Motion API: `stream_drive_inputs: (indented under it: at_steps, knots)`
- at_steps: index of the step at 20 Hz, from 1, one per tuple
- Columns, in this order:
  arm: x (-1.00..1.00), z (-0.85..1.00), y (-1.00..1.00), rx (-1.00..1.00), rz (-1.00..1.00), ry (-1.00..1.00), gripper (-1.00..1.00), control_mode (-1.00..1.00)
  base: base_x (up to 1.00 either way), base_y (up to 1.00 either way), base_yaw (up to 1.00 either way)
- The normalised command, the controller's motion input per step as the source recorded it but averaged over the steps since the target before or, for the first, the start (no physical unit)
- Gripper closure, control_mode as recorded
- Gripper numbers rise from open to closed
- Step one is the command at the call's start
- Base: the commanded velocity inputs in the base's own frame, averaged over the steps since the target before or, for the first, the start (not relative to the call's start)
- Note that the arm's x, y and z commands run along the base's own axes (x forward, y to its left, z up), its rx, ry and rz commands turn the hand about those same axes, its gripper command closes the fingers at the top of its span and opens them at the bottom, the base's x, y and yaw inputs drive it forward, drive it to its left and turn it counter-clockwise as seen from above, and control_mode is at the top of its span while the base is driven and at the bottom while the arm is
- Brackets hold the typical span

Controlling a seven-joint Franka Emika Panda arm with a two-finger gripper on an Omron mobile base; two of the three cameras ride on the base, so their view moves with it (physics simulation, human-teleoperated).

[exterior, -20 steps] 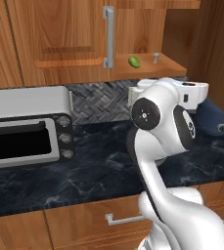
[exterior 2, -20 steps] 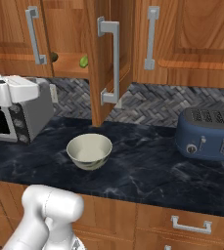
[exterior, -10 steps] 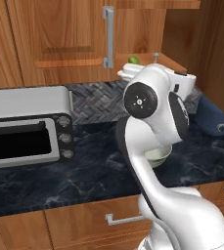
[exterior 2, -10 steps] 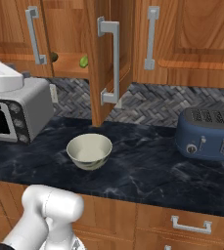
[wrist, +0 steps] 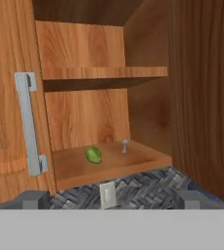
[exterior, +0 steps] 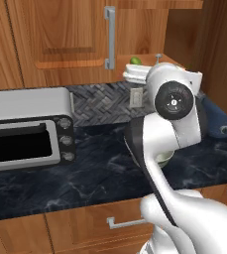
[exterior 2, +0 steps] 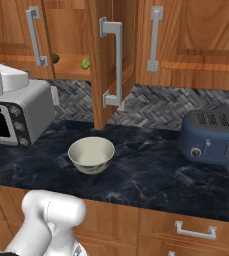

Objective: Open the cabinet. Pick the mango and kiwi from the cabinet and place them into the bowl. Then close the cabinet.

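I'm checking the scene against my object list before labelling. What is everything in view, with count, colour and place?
cabinet: one, reddish-brown, on the wall, right door swung open
mango: one, green, bottom cabinet shelf
kiwi: one, dark olive-brown, same shelf, left of the mango
bowl: one, off-white, on the counter below the open door
toaster oven: one, silver, counter left
toaster: one, blue, counter right
counter: one, dark marbled
gripper: one, fingers open, facing the cabinet shelf
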Motion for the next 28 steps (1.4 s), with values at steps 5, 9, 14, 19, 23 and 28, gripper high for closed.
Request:
stream_drive_inputs:
  at_steps: [5,9,14,19,23,28]
  knots:
    - [0.00,0.00,0.00,-0.11,0.28,0.00,-1.00,-1.00,0.00,0.00,0.00]
    - [0.00,0.00,0.00,-0.07,0.25,0.00,-1.00,-1.00,0.00,0.00,0.00]
    - [0.00,-0.11,0.01,0.00,0.00,-0.01,-1.00,-1.00,0.00,0.00,0.00]
    - [0.00,-0.14,0.00,0.01,0.00,-0.23,-1.00,-1.00,0.00,0.00,0.00]
    - [0.00,0.00,0.01,0.00,0.00,-0.20,-1.00,-1.00,0.00,0.00,0.00]
    - [0.00,0.00,0.02,0.00,0.00,-0.13,-1.00,-1.00,0.00,0.00,0.00]
